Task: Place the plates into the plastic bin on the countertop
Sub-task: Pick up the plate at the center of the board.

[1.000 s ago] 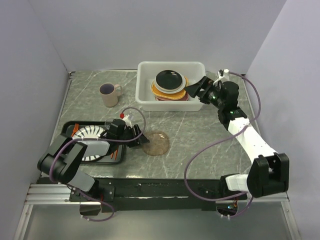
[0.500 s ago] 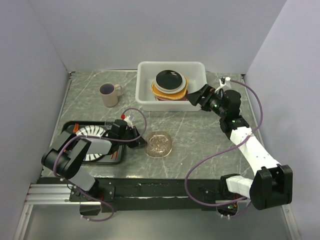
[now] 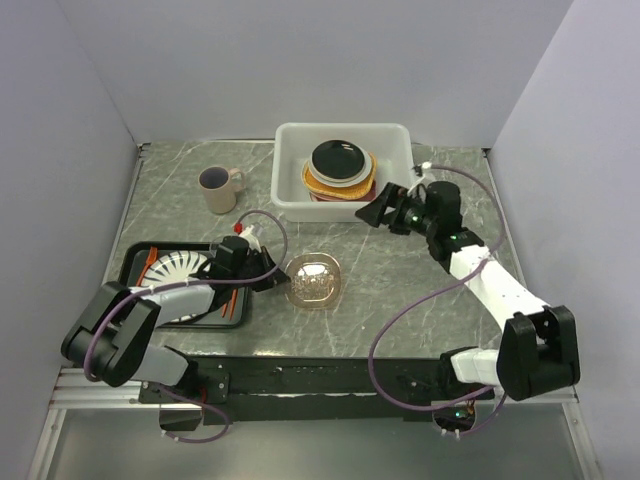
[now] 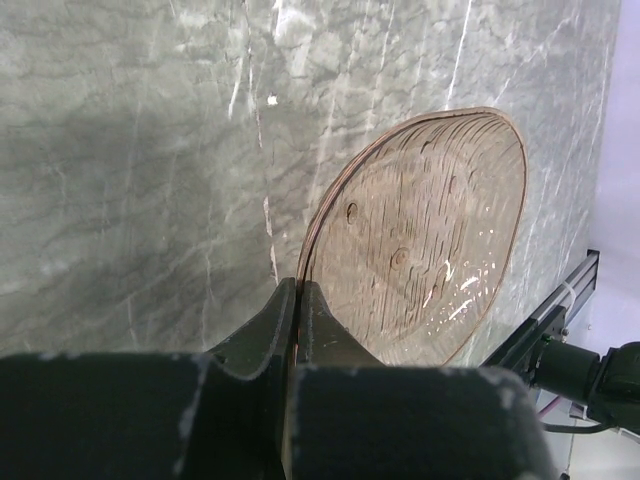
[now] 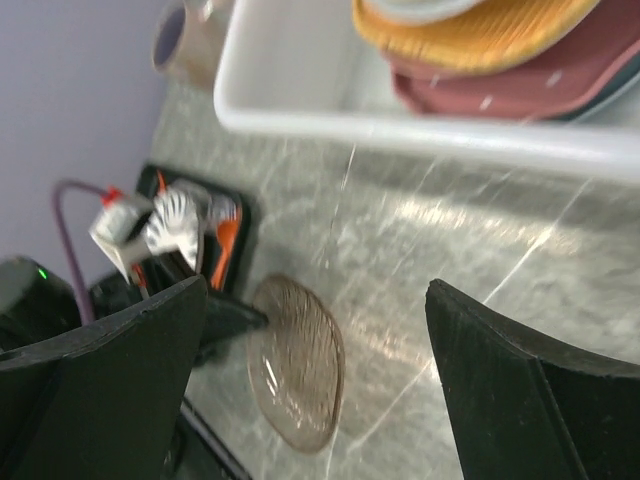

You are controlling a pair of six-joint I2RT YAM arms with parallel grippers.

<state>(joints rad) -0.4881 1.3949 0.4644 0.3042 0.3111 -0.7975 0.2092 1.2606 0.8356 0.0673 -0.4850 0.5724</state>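
Top external view showed two changes over the last sec. The small tan plate (image 3: 313, 281) at frame centre, near flat on the countertop (image 3: 400, 290) before, had been tipped up so its ribbed face turned more toward the cam. The right arm had also swung off the right end of the plastic bin (image 3: 283, 170) and come down-left, so the right gripper (image 3: 378, 212) sat just in front of the bin's near wall.

The left gripper (image 3: 268, 275) was pinched shut on the tan plate's left rim. The left wrist cam confirmed it: fingers (image 4: 275, 325) closed tight on the edge at bottom centre, plate (image 4: 420, 230) fanning out to upper right. I couldn't tell if its far edge touched the marble.

The right gripper was spread wide and empty. Its wrist cam looked past both fingers at the tan plate (image 5: 297, 365) at lower centre, w/ the bin wall (image 5: 400, 130) across the top.

I read this as a handover setup: left presenting the plate, right lining up to take it to the bin. The tan plate wasn't in yet. A stack of plates (image 3: 340, 185) already sat in the bin, dark plate (image 3: 337, 157) on top. A white fluted plate (image 3: 175, 268) was left on the black tray (image 3: 135, 262), lower left.

Pose: left arm low, stretched rightward over the tray. Right arm reached up from lower right, wrist turned left.
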